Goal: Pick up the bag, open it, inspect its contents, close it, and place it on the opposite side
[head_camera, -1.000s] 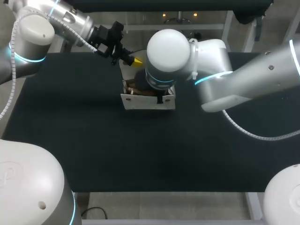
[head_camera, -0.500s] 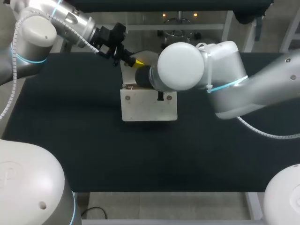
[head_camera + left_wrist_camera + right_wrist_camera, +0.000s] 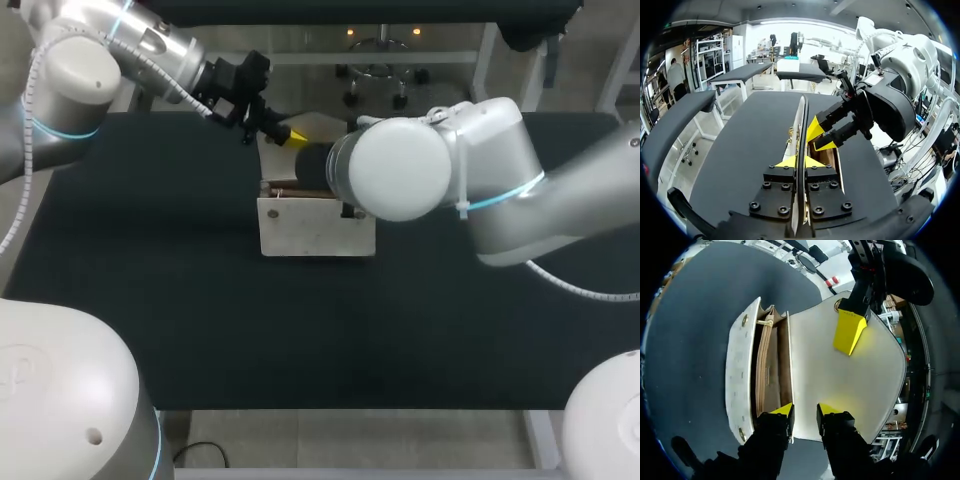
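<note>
- The bag (image 3: 315,228) stands near the middle of the desk (image 3: 150,280), mouth open and its brown lining (image 3: 769,375) exposed.
- The left gripper (image 3: 800,161) is clenched on the edge of the flap (image 3: 850,385), holding it raised and back from the mouth.
- The right gripper (image 3: 805,411) hangs over the opening. Its fingers seem spread astride the rear wall, grasping nothing, though contact is hard to judge.
- I judge the inspection step is in hand, with the wrist camera looking into the pocket.
- Next, the right gripper should clear the mouth, and the left should lower the flap onto the front to close the bag before it is carried across.
</note>
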You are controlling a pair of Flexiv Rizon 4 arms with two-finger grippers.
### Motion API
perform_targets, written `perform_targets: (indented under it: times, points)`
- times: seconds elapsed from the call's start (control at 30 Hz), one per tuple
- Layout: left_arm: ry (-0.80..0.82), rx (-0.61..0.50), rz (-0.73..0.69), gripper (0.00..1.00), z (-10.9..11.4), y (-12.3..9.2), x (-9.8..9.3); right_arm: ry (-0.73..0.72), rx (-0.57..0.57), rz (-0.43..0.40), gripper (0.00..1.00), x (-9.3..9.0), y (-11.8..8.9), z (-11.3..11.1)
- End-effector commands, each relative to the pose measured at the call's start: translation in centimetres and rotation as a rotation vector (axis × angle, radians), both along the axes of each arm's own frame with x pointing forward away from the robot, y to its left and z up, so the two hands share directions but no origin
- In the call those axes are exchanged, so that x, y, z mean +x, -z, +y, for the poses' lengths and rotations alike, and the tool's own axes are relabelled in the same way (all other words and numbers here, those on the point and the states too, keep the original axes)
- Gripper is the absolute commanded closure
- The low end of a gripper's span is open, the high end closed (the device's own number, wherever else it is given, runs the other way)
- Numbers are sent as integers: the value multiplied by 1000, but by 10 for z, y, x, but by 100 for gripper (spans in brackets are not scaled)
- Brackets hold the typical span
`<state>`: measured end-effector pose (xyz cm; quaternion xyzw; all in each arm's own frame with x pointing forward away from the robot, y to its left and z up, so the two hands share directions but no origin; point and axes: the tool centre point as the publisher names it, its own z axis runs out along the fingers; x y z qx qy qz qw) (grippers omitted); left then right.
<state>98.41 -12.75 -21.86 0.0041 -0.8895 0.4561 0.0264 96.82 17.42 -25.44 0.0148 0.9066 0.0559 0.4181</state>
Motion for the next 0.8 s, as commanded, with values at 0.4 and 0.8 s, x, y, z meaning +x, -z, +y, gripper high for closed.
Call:
perform_targets:
  times: [0.4, 0.8]
  points:
    - [-38, 30, 42, 100, -1, 27, 13, 3, 1, -101, 82, -39, -23, -10]
    - [-22, 28, -176, 100, 5, 49, 22, 42, 5, -30, 100, -53, -4, -22]
